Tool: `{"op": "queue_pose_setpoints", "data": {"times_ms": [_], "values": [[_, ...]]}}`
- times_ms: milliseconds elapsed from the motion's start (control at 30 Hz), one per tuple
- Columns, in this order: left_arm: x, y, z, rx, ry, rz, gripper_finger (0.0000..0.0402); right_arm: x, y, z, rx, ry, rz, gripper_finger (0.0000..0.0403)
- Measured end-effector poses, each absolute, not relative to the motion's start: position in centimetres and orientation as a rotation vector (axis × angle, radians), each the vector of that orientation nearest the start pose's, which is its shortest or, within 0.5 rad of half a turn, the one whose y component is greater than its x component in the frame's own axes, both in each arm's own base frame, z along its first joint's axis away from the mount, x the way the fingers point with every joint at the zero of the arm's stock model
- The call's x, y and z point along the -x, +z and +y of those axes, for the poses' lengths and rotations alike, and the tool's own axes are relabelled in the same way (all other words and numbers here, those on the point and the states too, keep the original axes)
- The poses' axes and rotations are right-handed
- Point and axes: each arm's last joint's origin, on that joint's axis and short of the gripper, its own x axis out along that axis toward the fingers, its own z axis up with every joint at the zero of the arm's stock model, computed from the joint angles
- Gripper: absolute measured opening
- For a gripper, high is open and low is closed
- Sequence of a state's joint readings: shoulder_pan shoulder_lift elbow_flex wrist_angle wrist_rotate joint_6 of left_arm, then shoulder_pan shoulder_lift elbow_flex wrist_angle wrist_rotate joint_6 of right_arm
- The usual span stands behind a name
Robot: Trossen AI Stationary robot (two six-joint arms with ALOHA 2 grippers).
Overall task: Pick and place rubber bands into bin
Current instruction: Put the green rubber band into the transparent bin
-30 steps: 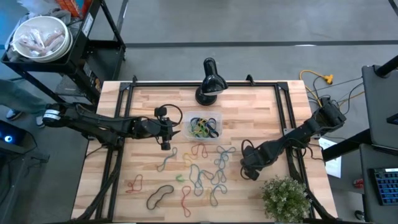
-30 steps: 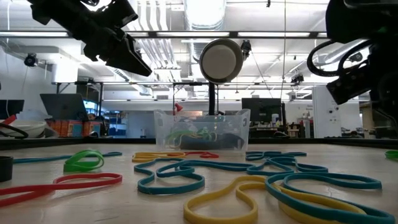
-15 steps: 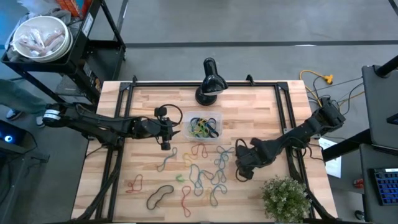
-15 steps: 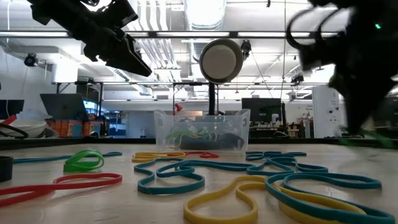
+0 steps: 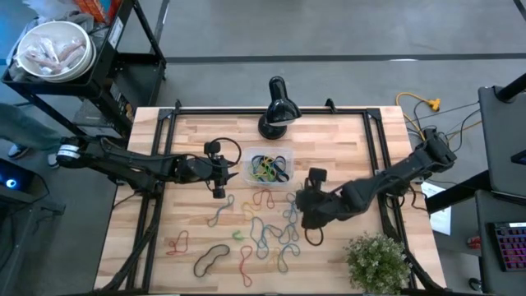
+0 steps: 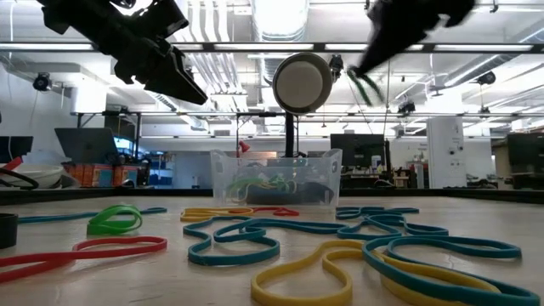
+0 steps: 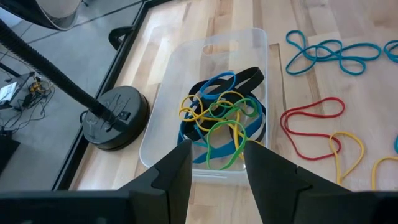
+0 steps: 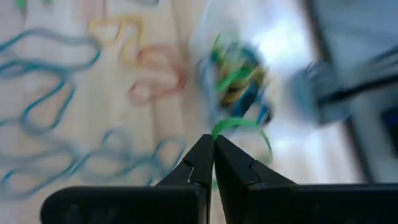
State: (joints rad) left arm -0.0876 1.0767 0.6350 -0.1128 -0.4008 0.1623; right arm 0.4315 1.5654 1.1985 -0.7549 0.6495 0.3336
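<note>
Looking straight down, we see the bin (image 5: 269, 168) near the middle of the table (image 5: 345, 140), just in front of a black lamp (image 5: 277, 108), with a tangle of bands inside it. The loose bands (image 5: 267, 226) lie scattered on the wood on the near side of the bin: blue ones in the middle, red ones (image 5: 178, 242) here and there, a black one (image 5: 212, 259) near the front. The left gripper (image 5: 220, 173) hangs just beside the bin's left end, and the right gripper (image 5: 302, 200) sits over the blue bands, near the bin's right front corner. A potted plant (image 5: 376, 260) stands at the table's front right corner. From table height, we see the bin (image 6: 276, 178) upright on the wood with coloured bands in it, a green band (image 6: 114, 219), a red one (image 6: 81, 255), and blue (image 6: 255, 238) and yellow (image 6: 340, 272) loops lying in front. The right gripper is raised well above the table, and a green band (image 6: 367, 87) dangles from it. In the left wrist view, we see its fingers (image 7: 178, 171) standing apart with nothing between them, over the bin's (image 7: 249, 40) edge; blue, yellow, green and black bands (image 7: 224, 118) fill the bin. In the right wrist view, we see the fingers (image 8: 202, 165) pinched together on a green band (image 8: 239, 127), with the bin (image 8: 239, 71) blurred beyond it.
</note>
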Motion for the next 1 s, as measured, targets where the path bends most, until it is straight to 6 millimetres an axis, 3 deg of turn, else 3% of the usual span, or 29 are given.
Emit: {"op": "queue_pose_setpoints", "data": {"times_ms": [167, 400, 700, 1000], "values": [[-22.2, 23.6, -0.8, -0.291, 0.261, 0.565, 0.0132, -30.6, 26.2, 10.2, 0.363, -0.329, 0.787, 0.0008], [-22.2, 23.5, -0.8, -0.292, 0.261, 0.568, 0.0132, -32.5, 25.5, 6.7, 0.364, -0.393, 0.713, 0.0008], [-22.2, 23.5, -0.8, -0.291, 0.261, 0.568, 0.0132, -32.8, 23.2, 2.0, 0.259, -0.468, 0.725, 0.0009], [-22.2, 23.5, -0.8, -0.291, 0.262, 0.568, 0.0132, -32.6, 21.7, 0.0, 0.184, -0.476, 0.699, 0.0009]]}}
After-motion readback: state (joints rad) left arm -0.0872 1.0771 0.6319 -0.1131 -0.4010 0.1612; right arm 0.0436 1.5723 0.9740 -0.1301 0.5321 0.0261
